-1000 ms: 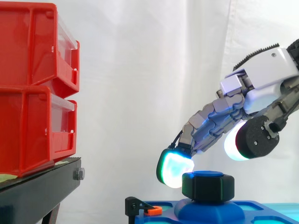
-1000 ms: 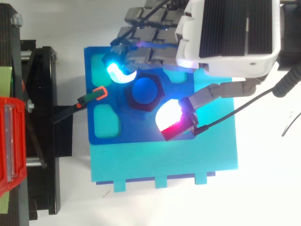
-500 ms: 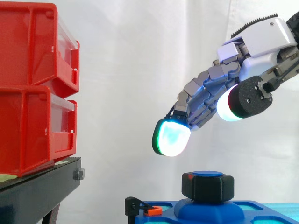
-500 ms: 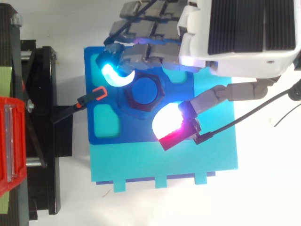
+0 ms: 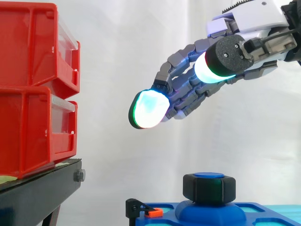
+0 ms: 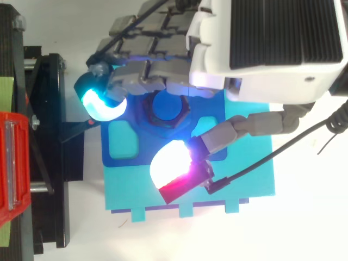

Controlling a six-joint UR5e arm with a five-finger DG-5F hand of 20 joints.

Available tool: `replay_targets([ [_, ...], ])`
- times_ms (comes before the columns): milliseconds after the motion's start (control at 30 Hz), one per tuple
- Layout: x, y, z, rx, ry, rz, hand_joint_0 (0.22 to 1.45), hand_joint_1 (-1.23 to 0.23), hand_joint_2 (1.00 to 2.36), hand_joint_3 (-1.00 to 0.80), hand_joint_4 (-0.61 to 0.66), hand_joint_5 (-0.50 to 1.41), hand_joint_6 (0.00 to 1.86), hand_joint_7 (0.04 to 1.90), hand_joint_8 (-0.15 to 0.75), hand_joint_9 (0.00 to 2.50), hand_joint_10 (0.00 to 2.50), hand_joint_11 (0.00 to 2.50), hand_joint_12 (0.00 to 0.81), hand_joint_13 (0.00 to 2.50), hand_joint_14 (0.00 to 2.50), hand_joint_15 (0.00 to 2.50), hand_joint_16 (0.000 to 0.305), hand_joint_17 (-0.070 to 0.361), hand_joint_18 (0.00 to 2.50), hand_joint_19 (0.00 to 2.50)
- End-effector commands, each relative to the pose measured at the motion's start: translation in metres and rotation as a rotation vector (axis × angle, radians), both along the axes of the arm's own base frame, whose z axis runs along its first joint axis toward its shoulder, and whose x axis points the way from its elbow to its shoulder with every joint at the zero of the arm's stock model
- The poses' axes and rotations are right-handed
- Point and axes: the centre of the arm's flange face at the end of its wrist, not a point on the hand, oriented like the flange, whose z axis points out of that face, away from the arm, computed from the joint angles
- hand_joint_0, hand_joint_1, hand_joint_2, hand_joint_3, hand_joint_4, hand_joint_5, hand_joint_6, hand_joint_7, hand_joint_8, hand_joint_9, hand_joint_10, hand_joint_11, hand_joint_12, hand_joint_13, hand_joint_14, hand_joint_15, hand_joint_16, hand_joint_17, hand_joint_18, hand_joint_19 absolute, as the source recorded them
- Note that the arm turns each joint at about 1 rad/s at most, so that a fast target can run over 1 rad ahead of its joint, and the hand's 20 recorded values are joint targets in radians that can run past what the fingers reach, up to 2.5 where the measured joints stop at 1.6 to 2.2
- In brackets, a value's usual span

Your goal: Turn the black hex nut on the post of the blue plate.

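Fingers [image 5: 148,109] loose, well above hex nut [image 5: 209,189]

The hand [image 5: 190,92] hung high in the side view, reaching in from the right with its fingers [image 5: 148,109] stretched out and down to the left, holding nothing. Well below it, apart from it, the black hex nut [image 5: 209,189] sat on the blue post [image 5: 209,175] of the blue plate [image 5: 256,213]. A small orange clip [image 5: 154,212] lay at the plate's left end. Two stacked red bins [image 5: 33,89] stood on the black stand [image 5: 42,193] at left.
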Motion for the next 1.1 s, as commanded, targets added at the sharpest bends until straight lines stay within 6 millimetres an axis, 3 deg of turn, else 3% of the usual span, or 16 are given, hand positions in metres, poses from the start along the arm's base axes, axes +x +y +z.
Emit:
replay_targets([
  [0, -0.003, 0.004, -0.011, 0.001, 0.024, 0.004, 0.47, -0.38, 1.00, -0.50, 0.19, -0.21, 0.50, 0.59, 0.251, 0.36, 0.00, 0.00, 0.401, 0.40, 0.00, 0.00, 0.061, 0.138, 0.44, 0.15],
  [433, -0.005, 0.009, -0.020, -0.002, 0.047, 0.014, 0.48, -0.38, 1.00, -0.50, 0.19, -0.21, 0.50, 0.59, 0.258, 0.39, 0.00, 0.00, 0.402, 0.41, 0.00, 0.00, 0.061, 0.137, 0.46, 0.15],
  [1067, -0.009, -0.005, -0.021, -0.006, 0.065, 0.001, 0.48, -0.38, 1.00, -0.50, 0.20, -0.20, 0.50, 0.60, 0.262, 0.41, 0.00, 0.00, 0.401, 0.43, 0.00, 0.00, 0.061, 0.137, 0.48, 0.15],
])
